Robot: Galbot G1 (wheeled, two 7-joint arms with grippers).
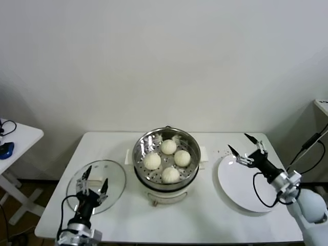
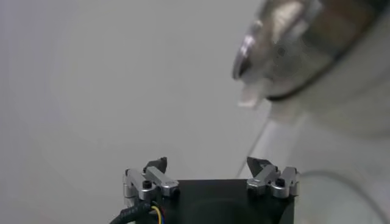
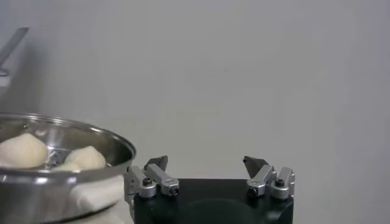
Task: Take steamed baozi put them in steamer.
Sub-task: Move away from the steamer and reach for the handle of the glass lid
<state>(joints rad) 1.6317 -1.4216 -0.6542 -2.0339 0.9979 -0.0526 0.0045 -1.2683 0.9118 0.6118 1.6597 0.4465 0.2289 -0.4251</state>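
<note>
Several cream-white steamed baozi (image 1: 168, 146) lie inside the shiny steamer (image 1: 137, 154), which sits on its white cooker base at the table's middle. My left gripper (image 1: 96, 177) hovers open and empty over the glass lid, left of the steamer. My right gripper (image 1: 238, 142) stands open and empty above the far edge of the white plate, right of the steamer. In the left wrist view the gripper (image 2: 207, 163) is open, with the steamer (image 2: 304, 49) blurred beyond. The right wrist view shows its gripper (image 3: 207, 161) open, and the steamer (image 3: 67, 137) with baozi (image 3: 21, 150) in it.
A round glass lid (image 1: 117, 177) lies flat left of the steamer. A bare white plate (image 1: 241, 192) lies on the right. The white table (image 1: 205, 223) carries all of these. A small side table (image 1: 23, 134) with a blue object (image 1: 6, 149) stands at far left.
</note>
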